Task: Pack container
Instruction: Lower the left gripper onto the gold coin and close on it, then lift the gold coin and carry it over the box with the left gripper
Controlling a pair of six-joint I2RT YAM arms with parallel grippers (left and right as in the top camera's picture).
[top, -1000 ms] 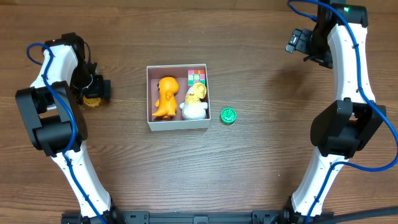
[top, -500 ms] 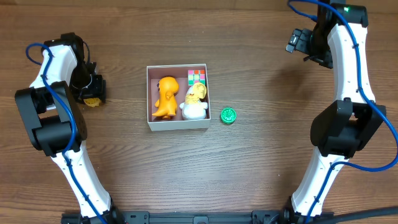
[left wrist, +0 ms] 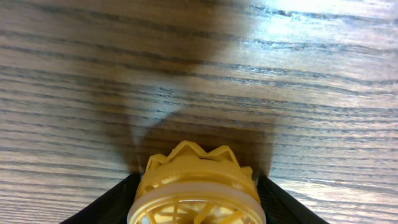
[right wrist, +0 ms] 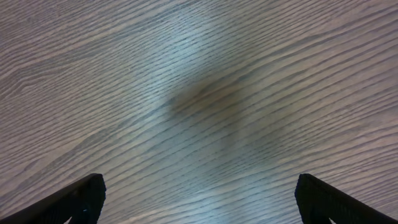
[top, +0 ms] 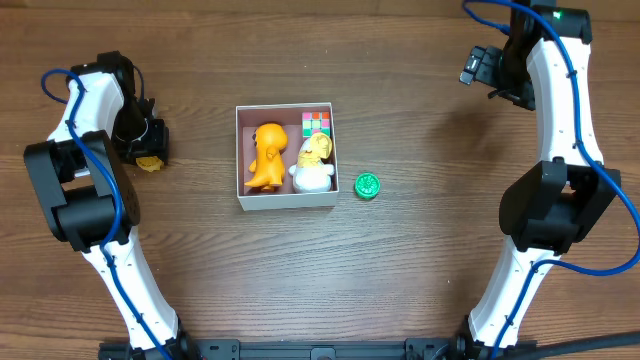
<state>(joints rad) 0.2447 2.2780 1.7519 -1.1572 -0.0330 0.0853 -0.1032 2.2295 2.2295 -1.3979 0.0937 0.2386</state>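
The container [top: 287, 203], a white-walled square box with a pink inside, stands mid-table holding an orange figure [top: 266, 156], a white and yellow figure [top: 313, 165] and a colourful cube [top: 317, 123]. A green round cap [top: 367, 185] lies just right of it. Far to the left, my left gripper [top: 148, 150] is down at the table, closing on a yellow ridged round toy [top: 148, 161]. In the left wrist view the toy [left wrist: 198, 186] fills the gap, with both black fingers [left wrist: 118, 202] at its sides. My right gripper [top: 483, 68] hangs open at the back right, over bare wood [right wrist: 199, 124].
The table is brown wood. The left arm's base and links stand along the left edge [top: 80, 190], the right arm's along the right edge [top: 560, 200]. Bare wood lies between the yellow toy and the container.
The left jaws are closing in from wide apart onto the yellow toy. The right arm has not moved.
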